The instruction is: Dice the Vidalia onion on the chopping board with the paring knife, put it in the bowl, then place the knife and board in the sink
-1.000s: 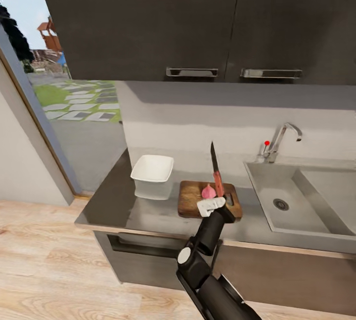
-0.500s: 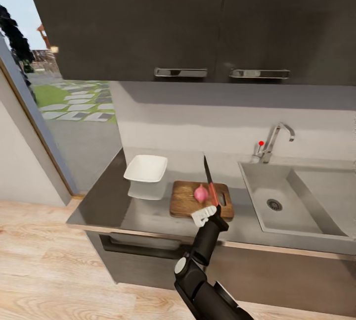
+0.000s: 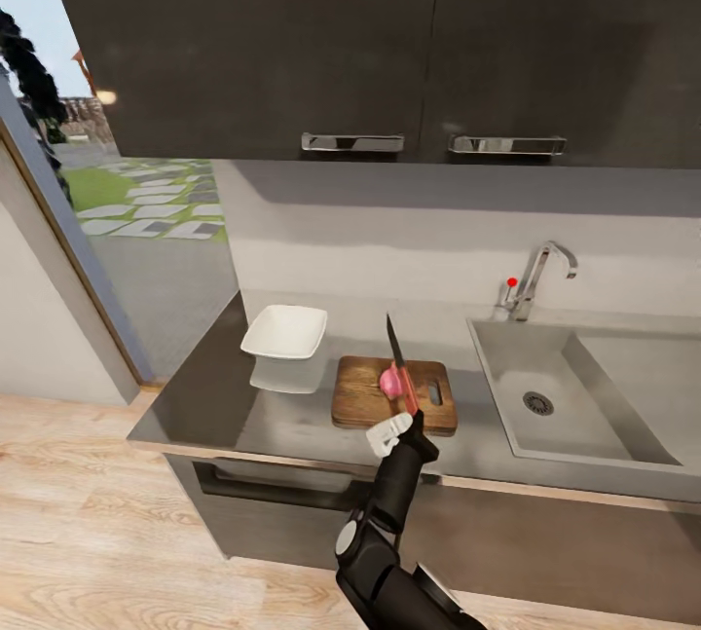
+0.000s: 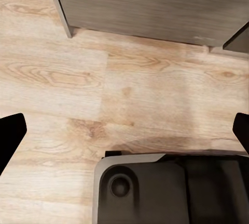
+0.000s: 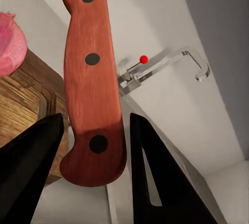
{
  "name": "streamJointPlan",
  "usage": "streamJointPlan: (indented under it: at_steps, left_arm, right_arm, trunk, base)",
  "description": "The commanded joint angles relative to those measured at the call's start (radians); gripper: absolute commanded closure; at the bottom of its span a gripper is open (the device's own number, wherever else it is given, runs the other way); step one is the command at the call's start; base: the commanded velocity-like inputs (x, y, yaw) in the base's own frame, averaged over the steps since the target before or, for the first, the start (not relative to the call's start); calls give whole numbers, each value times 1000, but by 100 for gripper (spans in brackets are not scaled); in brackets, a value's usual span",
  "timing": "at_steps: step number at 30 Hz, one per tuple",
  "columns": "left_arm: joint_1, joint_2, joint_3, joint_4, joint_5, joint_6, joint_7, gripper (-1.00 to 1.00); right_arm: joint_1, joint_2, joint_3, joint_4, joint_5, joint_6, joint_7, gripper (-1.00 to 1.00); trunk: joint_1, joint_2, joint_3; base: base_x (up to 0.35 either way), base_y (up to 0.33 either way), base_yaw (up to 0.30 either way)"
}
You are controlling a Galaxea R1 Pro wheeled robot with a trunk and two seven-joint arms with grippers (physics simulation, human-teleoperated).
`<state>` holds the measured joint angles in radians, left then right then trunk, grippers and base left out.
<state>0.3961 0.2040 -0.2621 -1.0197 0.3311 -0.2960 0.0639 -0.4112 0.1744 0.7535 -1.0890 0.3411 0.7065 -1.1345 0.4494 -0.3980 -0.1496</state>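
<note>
My right gripper (image 3: 393,431) is shut on the red-orange handle of the paring knife (image 3: 399,372), whose dark blade points up and away over the chopping board (image 3: 362,398). The pinkish Vidalia onion (image 3: 388,381) sits whole on the board, just left of the knife handle. In the right wrist view the knife handle (image 5: 93,89) stands between the dark fingers (image 5: 155,182), with the onion (image 5: 10,44) and board (image 5: 21,104) beside it. The white bowl (image 3: 285,333) rests on the countertop (image 3: 224,396) left of the board. The sink (image 3: 584,387) lies to the right. My left gripper (image 4: 124,133) hangs open over the floor.
A chrome tap (image 3: 540,275) with a red knob (image 3: 512,281) stands behind the sink. Dark wall cabinets (image 3: 292,36) hang above the counter. A glass door opens to the garden at left. Light wood floor (image 4: 129,89) lies below, with the robot's base (image 4: 166,187) by the left gripper.
The whole head view has shifted a little. Relative to the board, the knife and right gripper have come down and back toward me, the blade now lower beside the onion.
</note>
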Motion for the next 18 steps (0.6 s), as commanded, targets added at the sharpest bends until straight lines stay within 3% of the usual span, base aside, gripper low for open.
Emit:
streamJointPlan:
  at_steps: [1, 7, 18]
  left_arm:
    - [0, 2, -5, 0, 6, -3, 7, -100]
    - [0, 1, -5, 7, 6, -3, 7, -100]
    - [0, -4, -5, 8, 6, -3, 7, -100]
  right_arm:
    - [-1, 0, 1, 2, 3, 7, -1, 100]
    - [-1, 0, 1, 14, 3, 7, 1, 100]
    - [-1, 0, 2, 35, 3, 8, 2, 100]
  trunk:
    - [1, -2, -2]
    - [1, -2, -2]
    - [1, -2, -2]
  base:
    - [0, 0, 0]
    - [0, -8, 0]
    - [0, -159, 0]
